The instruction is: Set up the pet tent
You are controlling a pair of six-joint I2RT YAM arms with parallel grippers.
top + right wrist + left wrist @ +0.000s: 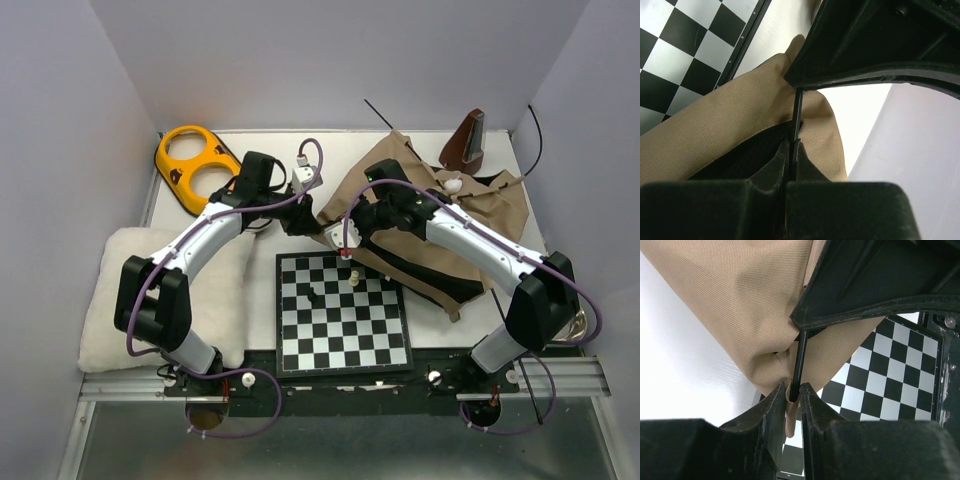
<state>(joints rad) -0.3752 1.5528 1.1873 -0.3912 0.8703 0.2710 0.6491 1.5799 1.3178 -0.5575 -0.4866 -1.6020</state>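
The tan pet tent (450, 215) lies crumpled at the back right of the table, black lining showing, with thin black poles (378, 113) sticking out behind it. My left gripper (300, 222) is slightly open around the tent's left corner; the left wrist view shows its jaws loosely around tan fabric (740, 315) and a thin black pole end (799, 362) at the gripper (793, 390). My right gripper (345, 232) is close beside it, shut on a thin black pole (797, 112) at the gripper (791, 145), over the tent fabric (715, 135).
A chessboard (342, 312) with a few pieces lies front centre, just below both grippers. A fluffy white cushion (110, 290) is at the left. An orange two-hole object (195, 165) sits back left. A brown object (466, 140) stands back right.
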